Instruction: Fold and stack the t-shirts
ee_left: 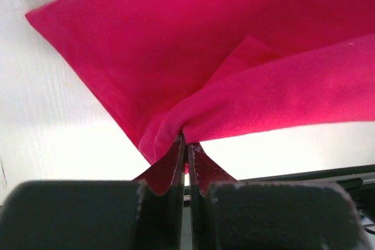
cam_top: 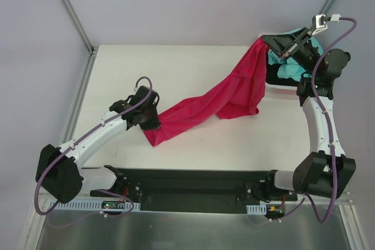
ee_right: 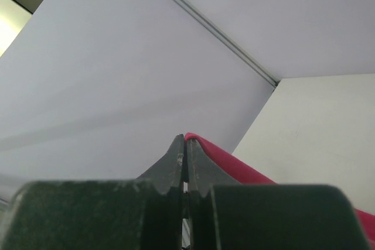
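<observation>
Two black-and-white robot arms hold a large, soft magenta-pink t-shirt (cam_top: 222,95) slung between them like a banner above the flat white table (cam_top: 176,68). The left gripper (cam_top: 156,122), low and near the arms' bases, has its jaws pressed together on a bunched fold of the hem, a pinch plain in the left wrist view (ee_left: 186,141). The right gripper (cam_top: 265,40), raised over the far right corner, is likewise closed tight on the other end, a sliver of pink showing beside its fingertips in the right wrist view (ee_right: 185,139). The cloth runs twisted and rope-like along the diagonal, its lower end sagging toward the table.

Beyond the right arm, a crumpled teal-mint t-shirt (cam_top: 290,69) waits at the table's edge, partly hidden.

The job looks to be at an early stage: no shirt lies flat, no fold shows and no stack is in sight. The pink shirt has yet to be spread out, smoothed and folded, and the teal one after it.
</observation>
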Available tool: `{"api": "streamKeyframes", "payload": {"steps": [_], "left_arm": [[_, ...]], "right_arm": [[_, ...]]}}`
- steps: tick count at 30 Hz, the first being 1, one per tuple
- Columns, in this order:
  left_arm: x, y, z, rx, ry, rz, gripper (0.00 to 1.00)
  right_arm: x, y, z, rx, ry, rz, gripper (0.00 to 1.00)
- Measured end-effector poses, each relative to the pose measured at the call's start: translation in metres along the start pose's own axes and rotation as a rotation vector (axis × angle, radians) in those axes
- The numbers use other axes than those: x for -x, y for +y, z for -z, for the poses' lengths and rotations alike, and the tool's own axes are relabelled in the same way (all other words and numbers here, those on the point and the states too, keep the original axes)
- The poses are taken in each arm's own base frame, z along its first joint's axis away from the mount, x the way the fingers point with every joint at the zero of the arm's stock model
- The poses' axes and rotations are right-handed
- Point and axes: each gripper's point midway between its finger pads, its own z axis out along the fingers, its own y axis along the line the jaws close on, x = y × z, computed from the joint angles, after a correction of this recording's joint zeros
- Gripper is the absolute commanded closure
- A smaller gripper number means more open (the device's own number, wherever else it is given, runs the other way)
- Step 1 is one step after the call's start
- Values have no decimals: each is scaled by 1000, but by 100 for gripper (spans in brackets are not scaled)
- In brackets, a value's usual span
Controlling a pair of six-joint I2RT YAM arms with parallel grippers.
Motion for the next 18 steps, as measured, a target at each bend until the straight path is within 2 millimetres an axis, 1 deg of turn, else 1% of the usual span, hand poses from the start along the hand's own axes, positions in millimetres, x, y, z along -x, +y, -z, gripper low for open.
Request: {"api": "streamKeyframes", "payload": {"steps": [4,6,8,9,11,12,13,15,18], "left_arm": [[11,-10,6,-26,-27,0,99],[14,-13,6,-31,-32,0,93],[13,-15,4,-30,-26,-5,85],[11,-15,3,-29,-22,-10,77],[9,-16,1,-26,-12,-17,65],[9,-16,1,-25,-12,-19,55],[9,-17,1,-27,-13,-19,50],[11,-20,3,-34,-18,-26,43],[17,-25,7,-46,-36,-26,42]], "right_arm": [[-4,-4,-1,-13,11,-2,99],[-4,-6,-1,-20,12,-3,99],[-5,-8,-1,-24,14,-2,99],[-5,-8,-1,-26,14,-1,99],[-5,-9,-1,-29,15,-1,99],[-5,-10,-1,-31,16,-2,99],[-4,-10,-2,-32,16,-2,99],[-3,-12,-4,-33,16,-4,99],[-1,-15,-7,-37,18,-9,99]]}}
